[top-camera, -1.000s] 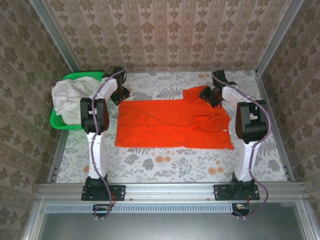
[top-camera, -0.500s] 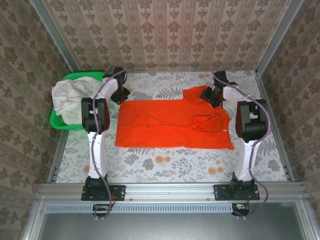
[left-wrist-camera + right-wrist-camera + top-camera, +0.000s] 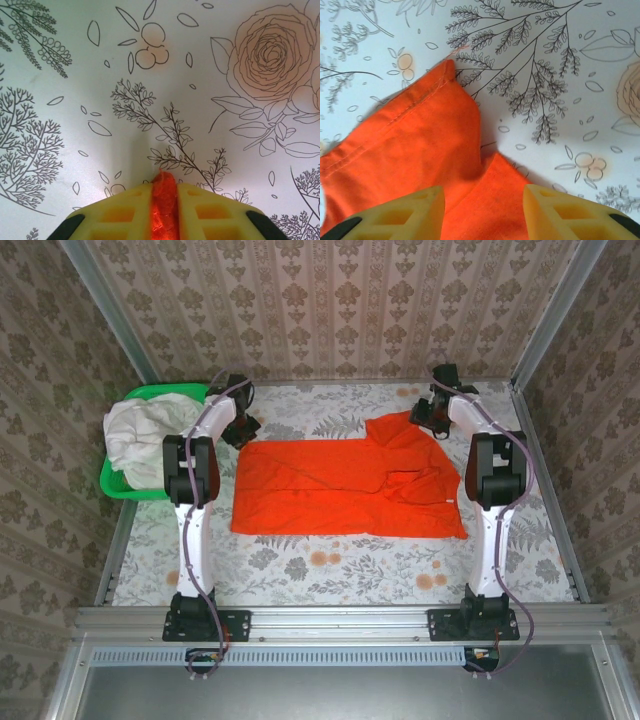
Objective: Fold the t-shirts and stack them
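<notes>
The orange-red t-shirt (image 3: 340, 490) lies spread flat on the flowered table. My left gripper (image 3: 243, 432) is at its far left corner. In the left wrist view, that left gripper (image 3: 164, 186) is shut on a thin fold of the orange cloth (image 3: 164, 212). My right gripper (image 3: 427, 418) is over the rumpled far right corner. In the right wrist view, the right gripper (image 3: 484, 192) is open, its yellow fingers (image 3: 415, 215) straddling the orange cloth (image 3: 420, 150) without pinching it. The white t-shirt (image 3: 135, 435) lies bunched in the basket.
The green plastic basket (image 3: 115, 487) sits at the table's left edge, beside the left arm. Patterned walls close in the far side and both sides. Bare flowered tabletop (image 3: 340, 565) lies between the shirt and the arm bases.
The left gripper has closed on the shirt's far left corner. The right gripper has moved a little toward the far edge and its jaws have narrowed slightly.
</notes>
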Controlling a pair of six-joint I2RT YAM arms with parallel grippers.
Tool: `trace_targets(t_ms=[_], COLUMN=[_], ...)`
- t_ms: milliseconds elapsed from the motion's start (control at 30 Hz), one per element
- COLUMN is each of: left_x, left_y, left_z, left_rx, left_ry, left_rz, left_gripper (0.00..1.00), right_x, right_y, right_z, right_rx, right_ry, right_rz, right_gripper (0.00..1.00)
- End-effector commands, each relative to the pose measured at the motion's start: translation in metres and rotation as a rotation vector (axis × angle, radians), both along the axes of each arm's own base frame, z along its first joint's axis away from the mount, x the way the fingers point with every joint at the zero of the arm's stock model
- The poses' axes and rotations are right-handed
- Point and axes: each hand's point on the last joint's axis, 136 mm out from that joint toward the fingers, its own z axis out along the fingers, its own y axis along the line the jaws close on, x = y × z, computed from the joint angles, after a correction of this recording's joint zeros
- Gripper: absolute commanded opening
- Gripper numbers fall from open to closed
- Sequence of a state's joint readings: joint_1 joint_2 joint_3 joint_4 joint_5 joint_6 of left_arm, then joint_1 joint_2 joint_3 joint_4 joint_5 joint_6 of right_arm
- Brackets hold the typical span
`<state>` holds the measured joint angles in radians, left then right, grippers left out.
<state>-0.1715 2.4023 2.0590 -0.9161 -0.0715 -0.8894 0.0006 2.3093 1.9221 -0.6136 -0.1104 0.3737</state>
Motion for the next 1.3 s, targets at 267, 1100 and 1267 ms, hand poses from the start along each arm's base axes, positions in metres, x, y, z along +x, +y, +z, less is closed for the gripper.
trace_targets(t_ms=[267,1100,1267], left_x=[-0.005,0.01,0.002], left_y=[-0.003,0.004,0.003], left_z=[0.002,0.02,0.009], left_rx=[-0.02,-0.026,-0.029], left_ry=[0.027,-0.008,0.024], left_rz=[0.012,0.026,0.032], left_gripper=[0.19,0.26,0.27], right_x=[-0.015,-0.021,-0.019], right_y=[-0.008,-0.004,-0.004], right_z=[-0.026,-0.042,-0.04], right_rx=[-0.118,-0.104,-0.102], right_ry=[0.144,0.203,0.199], right_rz=[0.133,0.163,0.155], right_gripper=[0.36,0.24,0.27])
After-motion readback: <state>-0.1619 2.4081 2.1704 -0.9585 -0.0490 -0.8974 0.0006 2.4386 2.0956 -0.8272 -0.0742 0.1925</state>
